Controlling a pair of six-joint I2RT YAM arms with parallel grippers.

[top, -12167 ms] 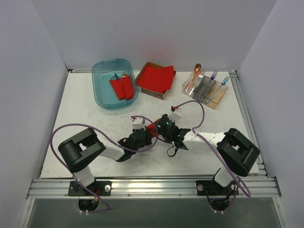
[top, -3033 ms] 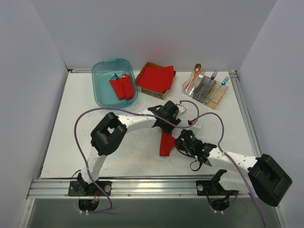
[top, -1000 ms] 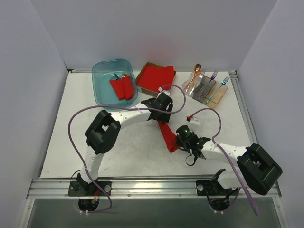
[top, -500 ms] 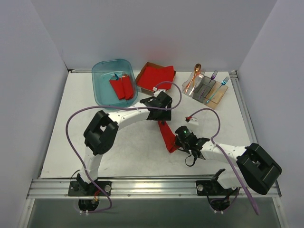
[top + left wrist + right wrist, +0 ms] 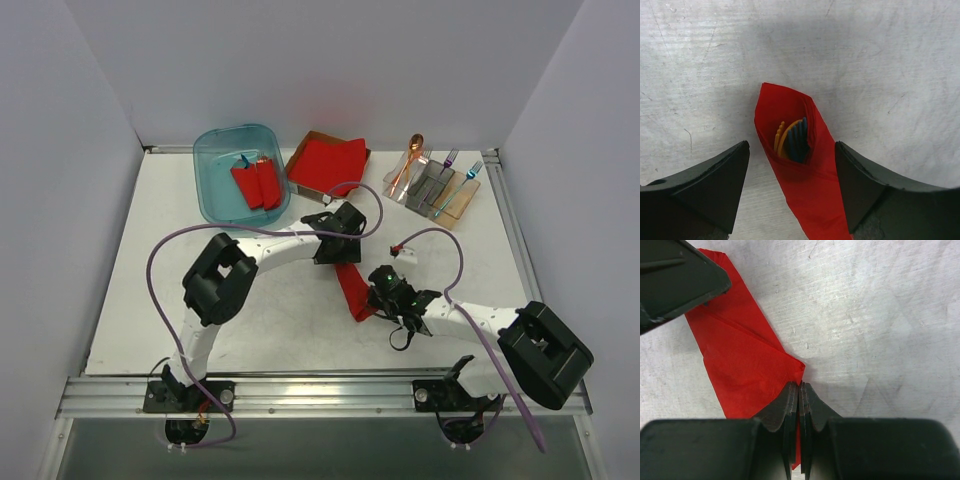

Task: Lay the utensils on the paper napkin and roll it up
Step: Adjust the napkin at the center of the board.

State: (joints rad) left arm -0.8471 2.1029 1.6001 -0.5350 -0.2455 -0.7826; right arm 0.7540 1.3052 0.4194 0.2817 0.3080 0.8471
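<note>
From above, a blue tub (image 5: 212, 190) sits at the table's (image 5: 150, 280) far left, holding two short red bundles (image 5: 256, 183). Beside it to the right stands a cardboard box (image 5: 305, 188) with a thick red stack. The left gripper (image 5: 340, 255) reaches to mid-table over the far end of the paper napkin (image 5: 352, 288), which lies as a narrow red roll running toward the near edge. From this height its contents and both claws' states are too small to tell.

The left wrist view settles both for its own side. The left gripper (image 5: 791, 150) is released, its two fingers (image 5: 715, 185) spread wide on either side of the roll. The roll's open mouth faces the camera, with the utensils (image 5: 790, 140) tucked inside, their orange-yellow and blue ends showing.

The right wrist view shows what neither of the others does. The right gripper (image 5: 799, 387) is clenched on a corner of the napkin (image 5: 740, 355), with red paper pinched between its closed tips. One left finger (image 5: 675, 275) shows at top left.

At far right in the overhead view, a clear holder (image 5: 455, 205) carries an orange spoon (image 5: 412, 155) and forks (image 5: 450, 160).
</note>
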